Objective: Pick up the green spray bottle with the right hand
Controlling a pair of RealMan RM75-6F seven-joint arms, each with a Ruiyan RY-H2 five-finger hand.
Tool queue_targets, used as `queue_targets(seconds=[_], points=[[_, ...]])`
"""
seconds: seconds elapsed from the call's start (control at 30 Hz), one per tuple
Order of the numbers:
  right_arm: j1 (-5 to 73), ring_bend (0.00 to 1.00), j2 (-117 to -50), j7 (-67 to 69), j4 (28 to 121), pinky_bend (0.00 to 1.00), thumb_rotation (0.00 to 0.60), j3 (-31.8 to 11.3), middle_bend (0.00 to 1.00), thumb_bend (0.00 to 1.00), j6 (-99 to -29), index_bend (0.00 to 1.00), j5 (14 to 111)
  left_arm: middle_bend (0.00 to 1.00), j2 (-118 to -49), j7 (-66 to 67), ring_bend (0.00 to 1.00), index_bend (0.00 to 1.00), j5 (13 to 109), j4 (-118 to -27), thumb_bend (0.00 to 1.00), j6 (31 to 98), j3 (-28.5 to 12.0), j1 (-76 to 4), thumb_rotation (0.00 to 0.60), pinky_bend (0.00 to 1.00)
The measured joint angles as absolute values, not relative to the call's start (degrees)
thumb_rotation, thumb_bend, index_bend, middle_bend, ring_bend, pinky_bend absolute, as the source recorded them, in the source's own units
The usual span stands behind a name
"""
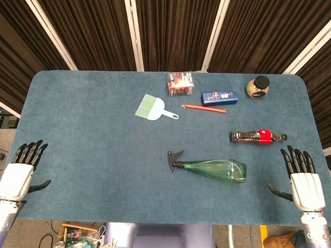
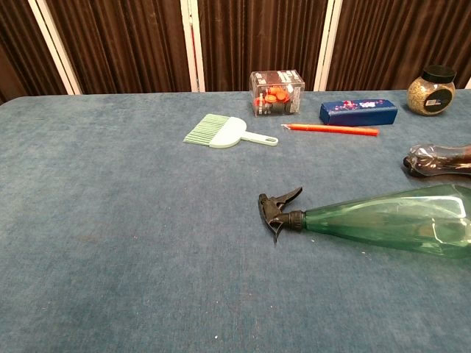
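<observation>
The green spray bottle lies on its side on the blue table, its black trigger head pointing left; in the chest view the green spray bottle runs off the right edge. My right hand hovers flat at the table's right front corner, fingers spread, holding nothing, a short way right of the bottle's base. At the left front corner my left hand hovers open with nothing in it. Neither hand appears in the chest view.
A cola bottle lies just beyond the spray bottle. Further back are a green brush, an orange-red pen, a blue box, a clear box of red items and a black-lidded jar.
</observation>
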State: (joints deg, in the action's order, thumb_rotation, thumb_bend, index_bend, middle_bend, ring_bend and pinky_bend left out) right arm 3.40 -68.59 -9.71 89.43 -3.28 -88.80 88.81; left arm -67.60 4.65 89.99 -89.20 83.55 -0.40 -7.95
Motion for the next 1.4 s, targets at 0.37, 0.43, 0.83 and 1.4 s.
queue_targets(seconds=[0.37, 0.43, 0.83, 1.4], points=[[3.13, 0.0, -68.89, -11.63, 90.24, 0.05, 0.6, -2.6, 0.0, 0.18, -89.13, 0.0, 89.92, 0.0, -67.73, 4.79, 0.0, 0.0, 89.77, -88.99, 0.01, 83.72, -0.58, -7.93, 0.6, 0.0], [3.04, 0.0, -69.36, -12.5, 90.34, 0.04, 0.6, -2.57, 0.0, 0.18, -89.38, 0.0, 90.04, 0.0, -67.78, 4.68, 0.0, 0.0, 89.83, -88.9, 0.01, 83.56, -0.56, -8.04, 0.6, 0.0], [3.95, 0.0, -75.75, -29.06, 93.67, 0.04, 0.6, 1.68, 0.0, 0.19, -85.94, 0.0, 96.29, 0.0, -68.08, 3.7, 0.0, 0.0, 90.84, -87.23, 0.01, 84.0, -0.8, -8.57, 0.6, 0.0], [9.09, 0.0, -89.37, -52.65, 97.53, 0.03, 0.6, 0.03, 0.0, 0.22, -72.05, 0.0, 93.84, 0.0, -66.04, -1.53, 0.0, 0.0, 86.56, -85.87, 0.01, 83.61, -2.39, -8.08, 0.6, 0.0]])
